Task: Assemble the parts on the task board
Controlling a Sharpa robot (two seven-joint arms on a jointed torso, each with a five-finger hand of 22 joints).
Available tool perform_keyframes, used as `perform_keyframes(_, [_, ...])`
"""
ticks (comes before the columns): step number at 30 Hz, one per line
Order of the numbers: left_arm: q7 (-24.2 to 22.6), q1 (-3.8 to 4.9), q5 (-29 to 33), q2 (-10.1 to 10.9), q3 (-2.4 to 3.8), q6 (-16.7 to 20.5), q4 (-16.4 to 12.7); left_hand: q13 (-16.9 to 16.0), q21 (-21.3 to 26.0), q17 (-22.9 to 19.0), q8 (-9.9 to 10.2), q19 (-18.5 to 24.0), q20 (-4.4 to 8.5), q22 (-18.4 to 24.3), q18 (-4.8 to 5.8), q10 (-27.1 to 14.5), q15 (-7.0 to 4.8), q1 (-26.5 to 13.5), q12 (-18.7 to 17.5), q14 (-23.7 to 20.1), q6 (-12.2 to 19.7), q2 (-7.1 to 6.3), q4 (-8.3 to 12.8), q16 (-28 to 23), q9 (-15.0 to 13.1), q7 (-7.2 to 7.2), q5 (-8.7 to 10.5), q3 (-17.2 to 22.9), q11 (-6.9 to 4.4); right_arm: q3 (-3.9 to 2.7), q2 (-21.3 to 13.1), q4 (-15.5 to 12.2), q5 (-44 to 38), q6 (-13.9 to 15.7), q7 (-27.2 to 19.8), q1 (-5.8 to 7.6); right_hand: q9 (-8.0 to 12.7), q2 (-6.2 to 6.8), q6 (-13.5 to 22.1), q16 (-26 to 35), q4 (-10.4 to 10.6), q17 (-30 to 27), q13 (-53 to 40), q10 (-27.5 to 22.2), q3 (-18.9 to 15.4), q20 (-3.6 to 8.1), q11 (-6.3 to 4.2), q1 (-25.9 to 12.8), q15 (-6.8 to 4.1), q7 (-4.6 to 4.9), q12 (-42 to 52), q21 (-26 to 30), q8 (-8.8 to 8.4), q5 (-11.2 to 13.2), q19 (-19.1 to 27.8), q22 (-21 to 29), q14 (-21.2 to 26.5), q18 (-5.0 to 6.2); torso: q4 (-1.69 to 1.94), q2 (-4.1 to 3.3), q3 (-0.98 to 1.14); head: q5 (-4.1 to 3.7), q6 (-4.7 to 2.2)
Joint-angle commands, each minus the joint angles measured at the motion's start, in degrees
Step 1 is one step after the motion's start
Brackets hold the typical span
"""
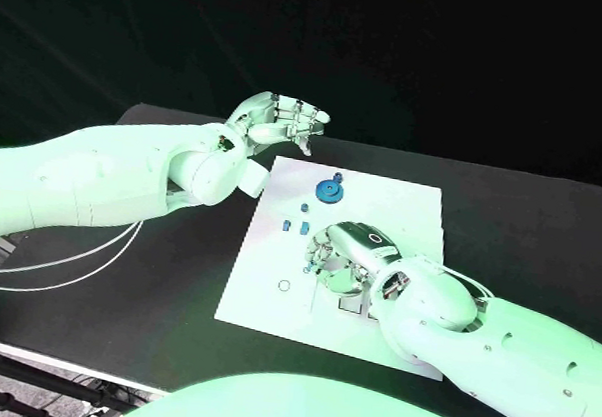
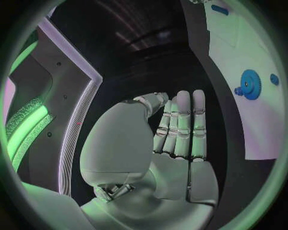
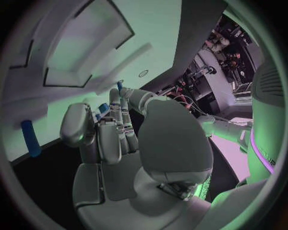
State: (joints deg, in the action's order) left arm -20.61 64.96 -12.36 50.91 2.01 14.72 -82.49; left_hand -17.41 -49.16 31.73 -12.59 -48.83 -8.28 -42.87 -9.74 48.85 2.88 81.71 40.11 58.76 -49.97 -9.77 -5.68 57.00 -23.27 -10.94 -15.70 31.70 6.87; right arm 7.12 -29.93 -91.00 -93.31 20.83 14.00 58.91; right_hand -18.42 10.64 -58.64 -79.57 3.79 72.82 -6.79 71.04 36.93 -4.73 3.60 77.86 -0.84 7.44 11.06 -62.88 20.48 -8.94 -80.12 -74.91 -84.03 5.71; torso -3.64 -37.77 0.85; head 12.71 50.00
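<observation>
The white task board (image 1: pixel 389 203) lies mid-counter (image 1: pixel 532 223). A blue gear (image 1: pixel 331 190) sits on its far part, with small blue pegs (image 1: pixel 305 227) just nearer. The left hand (image 1: pixel 281 121) hovers beyond the board's far left corner, fingers straight and together, holding nothing. The right hand (image 1: pixel 351 259) rests over the board's middle, fingers curled downward beside the pegs; I cannot tell whether it grips any.

the table (image 1: pixel 533 208) and task board (image 1: pixel 403 204) are seen from above in the head view. each wrist view is taken from close behind its own hand. the blue gear (image 1: pixel 331 190) (image 2: pixel 250 84) is shared by head and left wrist views.
</observation>
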Motion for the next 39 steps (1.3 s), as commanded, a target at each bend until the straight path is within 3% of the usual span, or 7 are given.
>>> perform_keyframes(1, [-0.2,0.06,-0.3,-0.1,0.05,-1.1,0.0,0.1,0.0,-0.1,0.2,0.2,-0.22,-0.1,-0.67,-0.1,0.11,0.0,-0.4,-0.1,0.3,0.1,0.1,-0.2,0.0,-0.15,-0.3,-0.1,0.14,0.01,0.2,0.0,-0.6,-0.5,-0.1,-0.15,-0.1,0.15,-0.3,0.0,-0.1,-0.1,0.0,-0.1,-0.1,-0.07,-0.28,-0.6,-0.25,-0.15,-0.2,0.2,0.21,-0.3,-0.1,-4.2,-2.7,-0.56,0.02,-0.03,0.01,0.13,0.0])
perform_keyframes(24, [0.2,0.06,-0.4,0.0,0.05,-1.4,0.2,0.1,0.0,-0.1,0.2,0.2,-0.22,-0.1,-0.67,-0.1,0.11,0.0,-0.4,-0.1,0.3,0.1,0.1,-0.2,0.0,-0.15,-0.3,-0.1,0.14,0.02,0.5,0.3,-0.6,-0.7,-0.1,-0.27,-0.1,0.15,-0.3,0.0,-0.2,0.0,0.0,-0.1,-0.2,-0.07,-0.28,-0.7,-0.25,-0.15,-0.3,0.2,0.21,-0.3,-0.1,-4.2,-2.7,-0.56,0.01,-0.02,0.0,0.19,0.0])
perform_keyframes(39, [0.4,0.07,-0.6,0.0,0.05,-1.7,0.2,0.2,0.1,-0.1,0.2,0.3,-0.28,0.0,-0.69,-0.3,0.14,-0.1,-0.4,-0.1,0.3,0.13,0.0,-0.3,0.1,-0.15,-0.3,-0.1,0.16,0.14,1.4,1.3,-1.7,-3.2,1.1,-0.28,-0.2,0.31,-0.1,0.0,-0.4,-0.2,0.0,-0.2,-0.3,-0.08,-0.24,-0.8,-0.24,-0.1,-0.5,0.6,0.14,-0.3,0.1,-4.1,-2.7,-0.48,-0.06,0.01,0.01,0.17,0.0])
